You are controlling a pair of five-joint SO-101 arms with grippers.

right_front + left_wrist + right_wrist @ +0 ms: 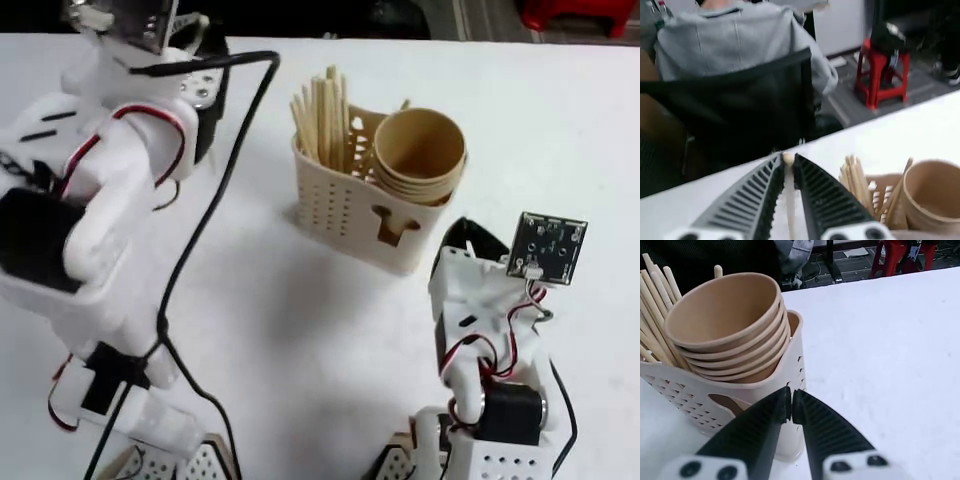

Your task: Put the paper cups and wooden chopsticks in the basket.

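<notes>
A cream slotted basket (350, 215) stands mid-worktop (300, 340), white surface showing on every side of it, with a stack of paper cups (420, 150) in one end and a bundle of wooden chopsticks (322, 115) upright in the other. Beyond the worktop's far edge are a black chair (740, 110) and a red stool (882, 75). The left hand (789, 161) is nearly closed, pinching a single chopstick (790, 205), while the right hand (791, 400) is closed on nothing, pointing at the basket wall below the cups.
</notes>
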